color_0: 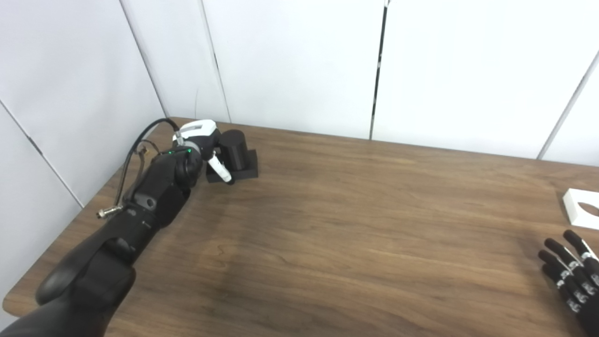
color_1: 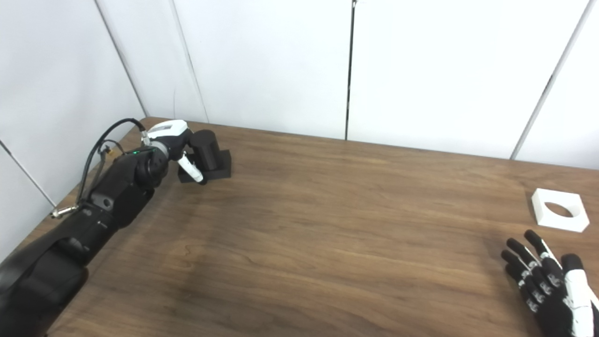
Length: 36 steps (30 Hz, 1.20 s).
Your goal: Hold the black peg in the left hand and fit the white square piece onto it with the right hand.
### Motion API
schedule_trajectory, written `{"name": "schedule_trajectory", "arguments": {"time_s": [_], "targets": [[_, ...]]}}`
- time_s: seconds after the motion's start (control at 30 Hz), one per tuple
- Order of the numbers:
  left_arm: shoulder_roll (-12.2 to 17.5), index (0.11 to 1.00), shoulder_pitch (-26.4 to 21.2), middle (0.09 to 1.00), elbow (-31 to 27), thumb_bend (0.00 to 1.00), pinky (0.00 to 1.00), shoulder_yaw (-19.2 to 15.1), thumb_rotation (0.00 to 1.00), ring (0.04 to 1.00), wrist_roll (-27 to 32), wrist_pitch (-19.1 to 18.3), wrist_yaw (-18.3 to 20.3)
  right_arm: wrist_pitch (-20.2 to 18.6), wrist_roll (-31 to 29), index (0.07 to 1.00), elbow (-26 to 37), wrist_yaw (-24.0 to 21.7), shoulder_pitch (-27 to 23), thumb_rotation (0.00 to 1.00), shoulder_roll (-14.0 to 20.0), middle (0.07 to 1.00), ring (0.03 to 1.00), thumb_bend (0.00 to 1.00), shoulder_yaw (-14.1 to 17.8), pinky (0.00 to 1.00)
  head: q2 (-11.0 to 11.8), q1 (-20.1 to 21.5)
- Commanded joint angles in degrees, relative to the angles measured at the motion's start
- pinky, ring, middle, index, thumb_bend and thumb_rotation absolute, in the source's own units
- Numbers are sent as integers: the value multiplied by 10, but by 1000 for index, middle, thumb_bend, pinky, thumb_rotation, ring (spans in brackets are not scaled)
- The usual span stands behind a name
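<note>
a dark wood-grain table (color_1: pixel 327 224) stands against white wall panels (color_1: pixel 262 61) whose seams (color_1: pixel 348 70) run dark between them.

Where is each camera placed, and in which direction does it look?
Left eye view: on the head, looking down at the table; left hand at the black peg; right hand partly cut off.
Right eye view: beside it, a little to the right; the white square piece shows whole.
Both share table, peg, piece and both hands.
</note>
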<state>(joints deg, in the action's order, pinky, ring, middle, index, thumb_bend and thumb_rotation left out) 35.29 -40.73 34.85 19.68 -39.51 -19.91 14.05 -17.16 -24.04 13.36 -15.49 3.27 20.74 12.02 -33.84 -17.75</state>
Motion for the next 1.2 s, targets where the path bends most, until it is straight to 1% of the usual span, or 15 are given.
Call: {"name": "schedule_trajectory", "arguments": {"time_s": [0.0, 0.1, 0.2, 0.3, 0.37, 0.47, 0.6, 0.63, 0.67, 0.7, 0.77, 0.87, 0.93, 1.07, 1.17], "targets": [[16, 486, -11, 813, -7, 521, 961, -4, 48, 911, -9, -3, -16, 7, -2, 991, 4, -4, -6, 1000, 9, 936, 934, 608, 4, 1000, 0, -1], [16, 486, -9, 807, -5, 521, 946, -4, 48, 896, -9, -1, -20, 5, -3, 989, 5, -3, -7, 1000, 8, 933, 936, 609, 4, 1000, 0, -1], [9, 485, -4, 803, -4, 521, 918, -18, 47, 887, 2, -6, -31, 2, -3, 987, 8, 1, -8, 1000, 5, 932, 929, 606, 4, 1000, -2, 8], [5, 486, 7, 810, -19, 521, 856, -35, 47, 882, 12, -13, -35, -2, -2, 988, 11, 5, -9, 1000, 3, 930, 926, 604, 3, 1000, -3, 18], [6, 486, 18, 799, -46, 522, 836, -40, 50, 862, 12, -20, -32, -1, 0, 987, 11, 6, -9, 1000, 3, 925, 925, 611, 2, 1000, -3, 26], [5, 487, 35, 799, -91, 523, 844, -47, 51, 866, 13, -39, -27, -4, 3, 982, 13, 10, -10, 1000, 0, 917, 921, 612, -1, 1000, -5, 44], [5, 486, 54, 842, -159, 522, 919, -49, 50, 922, -5, -66, -6, -12, -1, 984, 17, 12, -12, 1000, -5, 917, 917, 592, -3, 1000, -7, 73], [5, 486, 58, 852, -183, 522, 943, -48, 50, 931, -16, -69, 5, -10, -2, 983, 15, 11, -12, 1000, -7, 915, 916, 594, -4, 1000, -7, 75], [5, 486, 62, 836, -206, 522, 968, -50, 49, 929, -29, -70, 18, -9, -3, 982, 13, 11, -13, 1000, -9, 914, 913, 592, -5, 1000, -8, 87], [-1, 486, 66, 827, -231, 522, 980, -58, 48, 928, -49, -70, 38, -8, -2, 982, 13, 11, -13, 1000, -11, 912, 911, 591, -7, 1000, -10, 99], [-22, 485, 73, 836, -283, 522, 996, -82, 48, 945, -93, -70, 80, -5, 3, 983, 14, 12, -14, 1000, -16, 911, 912, 585, -11, 1000, -11, 112], [-46, 485, 76, 822, -364, 522, 987, -89, 50, 925, -146, -70, 148, -8, 13, 981, 21, 21, -15, 1000, -27, 911, 918, 579, -20, 1000, -12, 128], [-60, 486, 74, 818, -408, 523, 993, -88, 51, 932, -167, -70, 194, -9, 20, 982, 25, 28, -16, 1000, -34, 914, 925, 573, -27, 1000, -14, 138], [-81, 485, 70, 793, -487, 523, 935, -77, 51, 891, -190, -70, 277, -14, 26, 976, 33, 42, -18, 1000, -51, 914, 932, 560, -39, 1000, -22, 165], [-101, 484, 72, 776, -532, 523, 868, -72, 51, 856, -208, -70, 325, -17, 34, 986, 36, 54, -20, 1000, -65, 929, 940, 549, -50, 1000, -25, 185]]}}
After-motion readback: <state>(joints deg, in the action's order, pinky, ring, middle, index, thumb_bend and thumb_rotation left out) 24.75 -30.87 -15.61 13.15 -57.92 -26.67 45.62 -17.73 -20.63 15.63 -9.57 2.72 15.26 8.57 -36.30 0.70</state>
